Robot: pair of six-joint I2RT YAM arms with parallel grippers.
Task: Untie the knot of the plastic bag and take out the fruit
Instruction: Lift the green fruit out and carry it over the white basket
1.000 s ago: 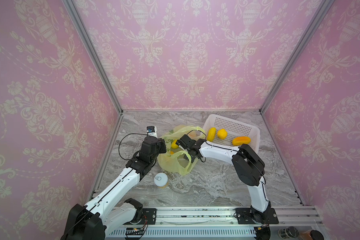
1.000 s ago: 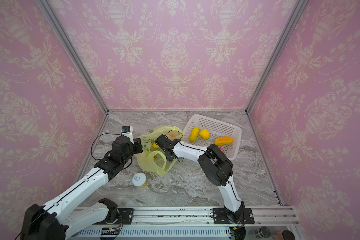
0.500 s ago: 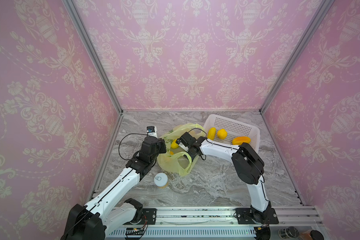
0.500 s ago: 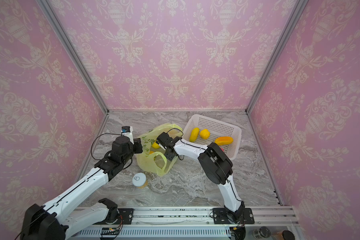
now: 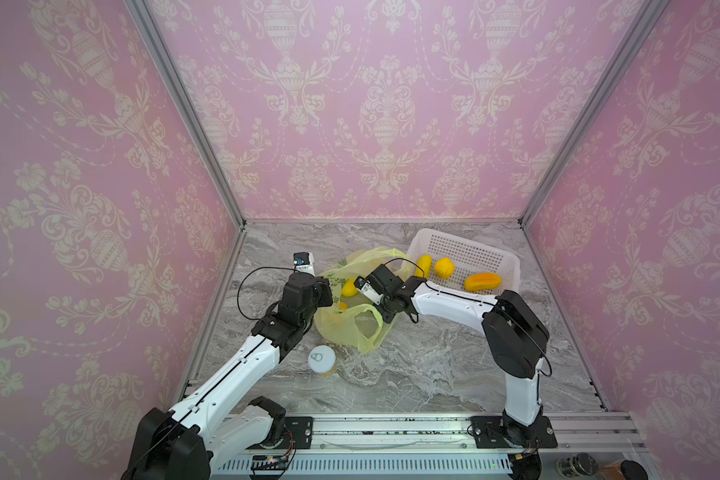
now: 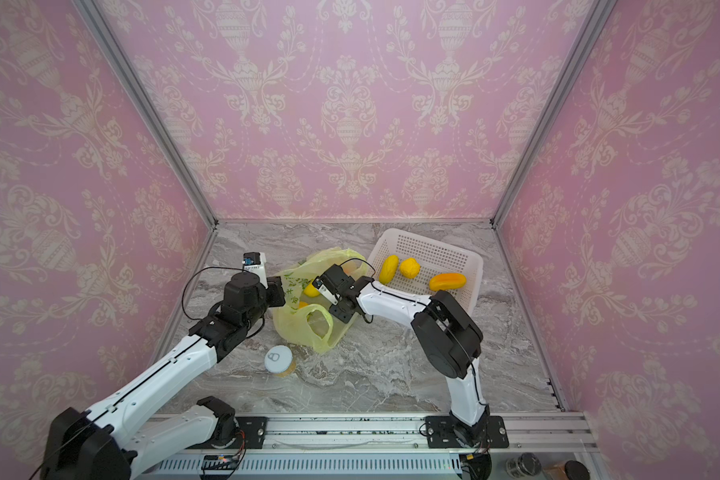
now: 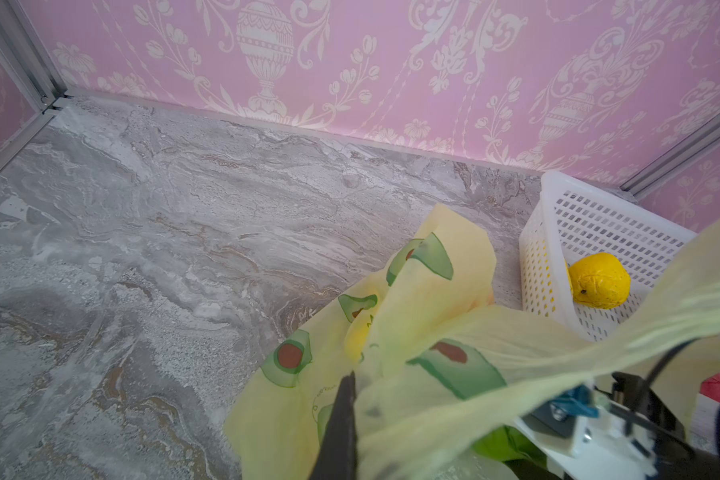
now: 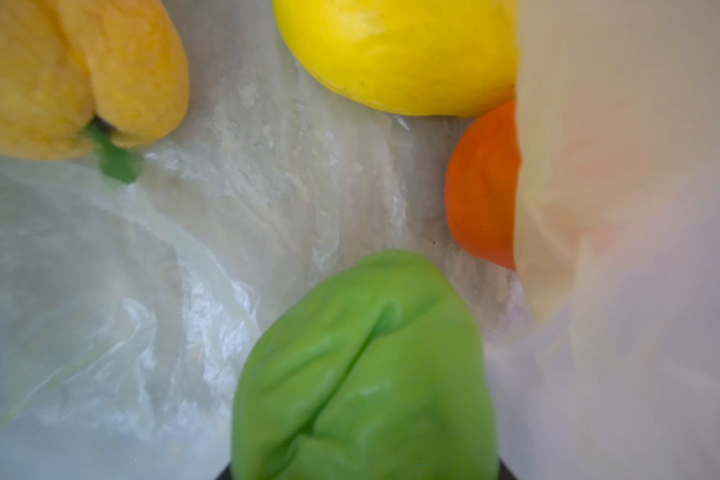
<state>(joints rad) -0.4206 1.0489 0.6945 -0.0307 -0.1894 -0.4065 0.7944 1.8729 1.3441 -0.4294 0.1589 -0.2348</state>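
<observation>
The plastic bag [image 5: 341,332] [image 6: 296,328] lies open on the marble, one handle loop [image 5: 366,328] spread flat; the knot is out of view. My left gripper [image 5: 327,291] is shut on the bag's rim, and a dark finger [image 7: 341,415] shows against the film in the left wrist view. My right gripper [image 5: 360,297] reaches into the bag's mouth. In the right wrist view a green fruit [image 8: 362,365] fills the space at its jaws and hides them. Yellow [image 8: 395,54], orange [image 8: 483,187] and yellow-orange [image 8: 75,75] fruit lie beyond it.
A white perforated basket [image 5: 466,245] stands at the back right with three yellow and orange fruits [image 5: 444,267] inside. A round can with a pull-tab lid [image 5: 321,360] stands in front of the bag. Pink walls close in on three sides.
The right gripper has shifted slightly inside the bag's mouth. The left arm and the bag's held rim have stayed where they were.
</observation>
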